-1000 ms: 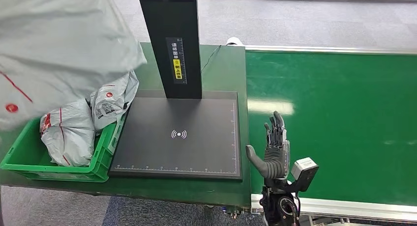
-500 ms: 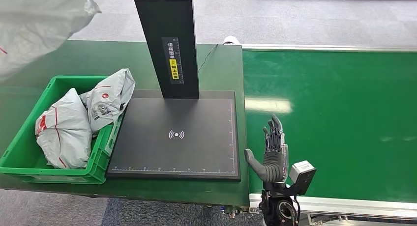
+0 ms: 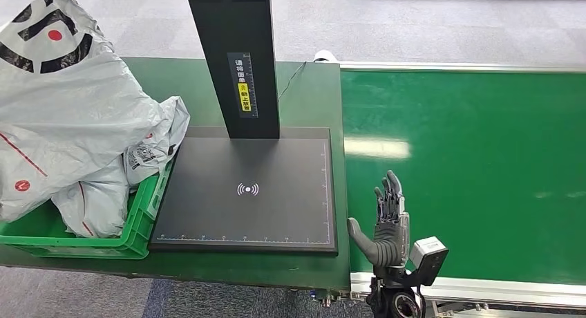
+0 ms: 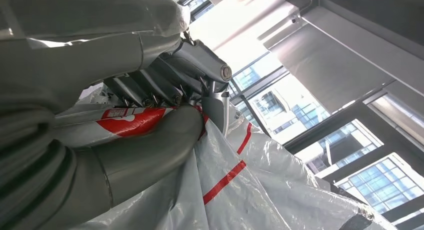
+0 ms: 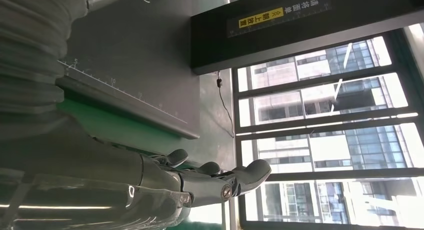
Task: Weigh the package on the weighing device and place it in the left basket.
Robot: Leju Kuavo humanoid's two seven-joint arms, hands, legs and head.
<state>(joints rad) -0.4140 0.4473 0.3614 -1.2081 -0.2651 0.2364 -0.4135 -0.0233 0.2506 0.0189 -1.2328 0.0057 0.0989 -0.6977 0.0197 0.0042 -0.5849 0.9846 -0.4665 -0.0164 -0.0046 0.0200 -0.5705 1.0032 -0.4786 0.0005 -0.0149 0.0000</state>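
Grey plastic package (image 3: pixel 65 117), gripped in my left hand (image 4: pixel 165 90), hangs over the basket (image 3: pixel 142 218) at frame left, awaiting release; my right hand (image 3: pixel 388 225) idles spread, holding nothing.

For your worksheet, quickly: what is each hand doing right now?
Left hand: fingers closed on the grey package.
Right hand: open, holding nothing.
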